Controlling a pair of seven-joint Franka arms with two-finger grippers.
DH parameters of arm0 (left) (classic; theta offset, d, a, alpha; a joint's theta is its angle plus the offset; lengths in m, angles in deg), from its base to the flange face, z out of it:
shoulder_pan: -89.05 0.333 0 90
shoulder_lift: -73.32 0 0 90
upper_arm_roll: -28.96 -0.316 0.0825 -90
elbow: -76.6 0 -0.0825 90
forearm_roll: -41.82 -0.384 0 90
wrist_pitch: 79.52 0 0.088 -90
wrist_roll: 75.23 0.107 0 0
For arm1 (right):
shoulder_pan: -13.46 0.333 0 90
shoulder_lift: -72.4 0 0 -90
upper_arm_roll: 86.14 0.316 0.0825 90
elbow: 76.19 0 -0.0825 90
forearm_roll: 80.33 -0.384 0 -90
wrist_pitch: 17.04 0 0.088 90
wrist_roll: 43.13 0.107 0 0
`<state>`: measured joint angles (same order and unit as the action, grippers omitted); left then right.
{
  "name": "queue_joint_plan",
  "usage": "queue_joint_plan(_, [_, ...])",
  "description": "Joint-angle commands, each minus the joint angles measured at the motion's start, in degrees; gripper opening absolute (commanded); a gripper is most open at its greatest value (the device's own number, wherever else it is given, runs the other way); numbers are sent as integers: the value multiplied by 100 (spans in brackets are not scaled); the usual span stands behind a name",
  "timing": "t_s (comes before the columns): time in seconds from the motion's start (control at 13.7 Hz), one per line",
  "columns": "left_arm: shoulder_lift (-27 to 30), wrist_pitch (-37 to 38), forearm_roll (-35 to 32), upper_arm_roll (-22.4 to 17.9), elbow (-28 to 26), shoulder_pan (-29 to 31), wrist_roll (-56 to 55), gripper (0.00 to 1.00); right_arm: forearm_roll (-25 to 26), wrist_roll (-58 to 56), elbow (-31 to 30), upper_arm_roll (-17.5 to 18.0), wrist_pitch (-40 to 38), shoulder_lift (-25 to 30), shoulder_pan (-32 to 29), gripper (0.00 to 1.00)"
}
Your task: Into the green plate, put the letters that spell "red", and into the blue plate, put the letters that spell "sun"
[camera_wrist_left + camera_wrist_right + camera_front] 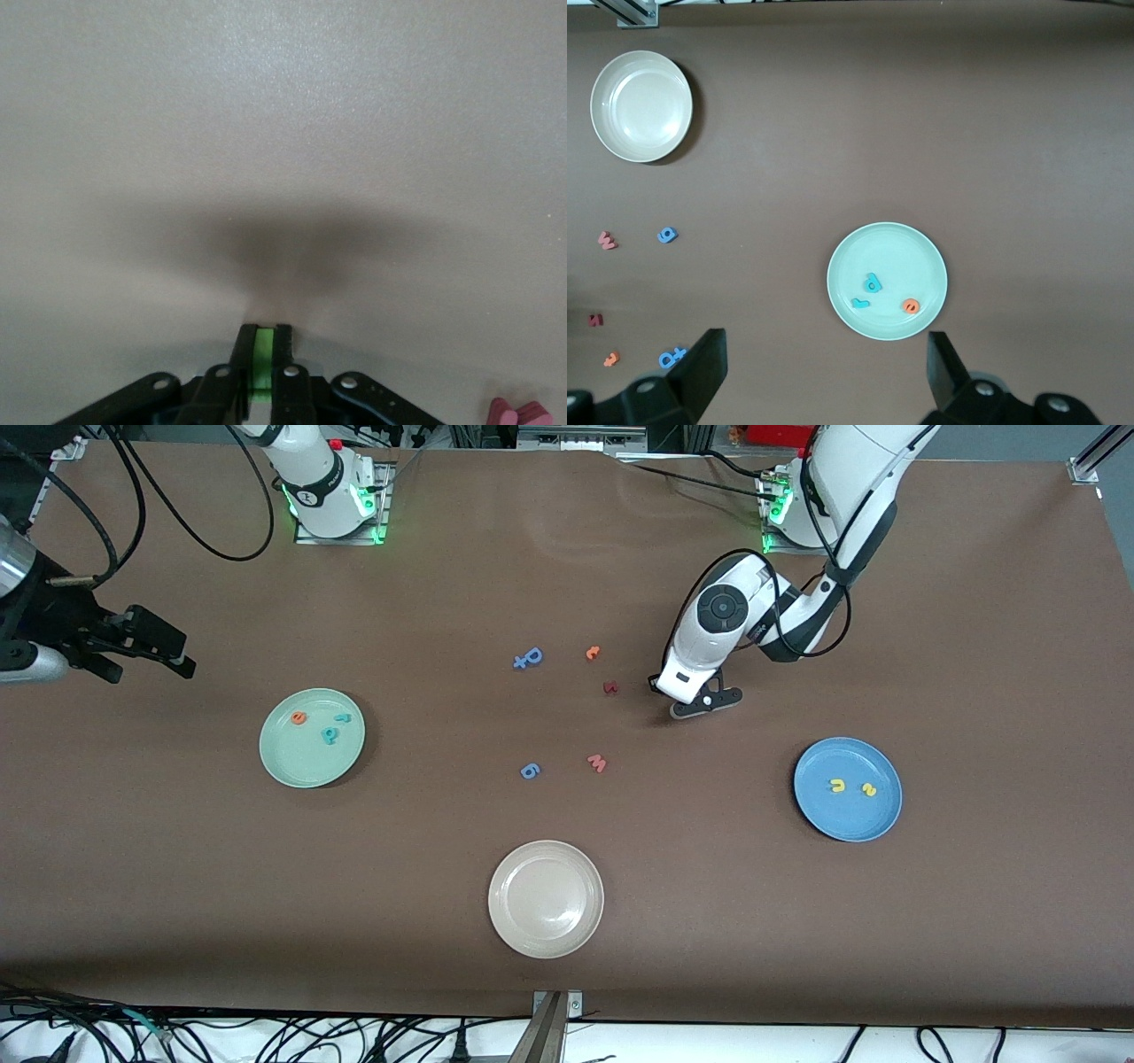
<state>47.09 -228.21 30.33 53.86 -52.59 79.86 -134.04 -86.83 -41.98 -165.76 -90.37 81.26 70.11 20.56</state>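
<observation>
The green plate (301, 762) holds an orange "e" (299, 717), a teal "r" (342, 717) and a teal "d" (330, 734). On the blue plate (842, 815) lie a yellow "u"/"n" (837, 785) and a yellow "s" (870, 790). My left gripper (700, 702) is low at the table beside the dark red letter. In the left wrist view it (263, 329) is shut on a green letter (263, 363). My right gripper (177, 657) waits open over bare table near the green plate (904, 257), with nothing between its fingers (709, 354).
Loose in the middle lie a blue "p"-like letter (529, 658), an orange letter (593, 653), a dark red letter (609, 687), a salmon "w" (597, 763) and a blue "6" (529, 771). A cream-white plate (546, 899) sits nearest the front camera.
</observation>
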Motion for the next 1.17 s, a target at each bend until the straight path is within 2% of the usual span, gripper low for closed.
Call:
queue_joint_plan(0.0, [-41,86,-231,-20,-45,13,-52,0,132,-18,88,-7,-144,97,2,100])
queue_joint_plan(0.15, [64,575,-231,-28,182,126,209,0,167,-62,80,-16,-206,36,2,100])
queue_joint_plan(0.37, [100,2594,-126,-28,1375,636,1314,0,185,-54,80,-8,-312,-131,2,100])
queue_joint_plan(0.51, [82,3239,-64,-20,1895,1232,2176,0,342,-71,88,-8,-312,-123,2,100])
queue_joint_plan(0.8, [-31,3584,95,-37,2424,2349,3874,0,343,-54,158,-51,-277,-123,-51,100])
queue_joint_plan(0.95, [-399,3567,77,-46,2774,2684,4218,0,360,-63,185,-165,-294,-114,-51,100])
queue_joint_plan(1.1, [-760,3462,-2,-72,3056,2781,4219,0,352,-80,185,-183,-303,-105,-60,100])
